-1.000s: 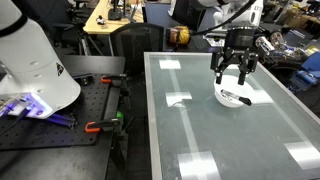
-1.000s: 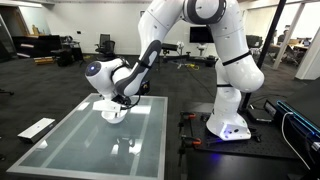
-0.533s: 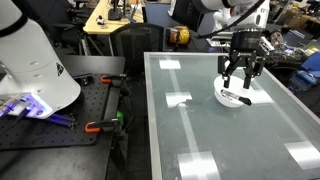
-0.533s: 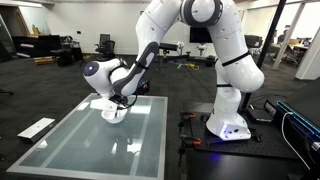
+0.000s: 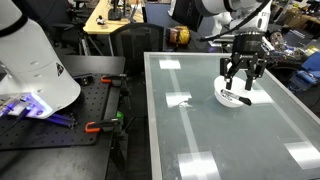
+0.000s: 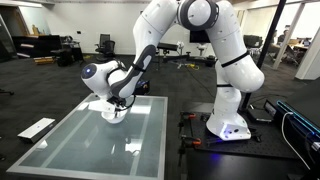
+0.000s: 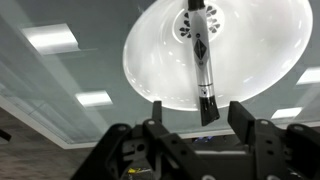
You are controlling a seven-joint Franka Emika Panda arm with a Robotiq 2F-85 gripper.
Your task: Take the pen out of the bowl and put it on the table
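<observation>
In the wrist view the table [image 7: 50,75] is filling the left. The bowl [image 7: 255,55] is sitting at upper centre, holding the pen [image 7: 198,55], whose long axis is running top to bottom, its lower end reaching the rim. The gripper [image 7: 200,125] is hovering at bottom centre, jaws wide, gripping nothing.

The pen [image 7: 200,60] lies in the bowl [image 7: 255,50] (on the table [image 5: 200,135]), end effector [image 5: 243,88] directly above.

Claw [image 7: 200,110] at bottom edge, jaws spread wide, either side of pen's dark near end. Pen [image 7: 199,55] lies in white bowl [image 7: 255,50], pointing away from camera. Glossy surface [image 7: 70,75] around bowl, square light reflections.
</observation>
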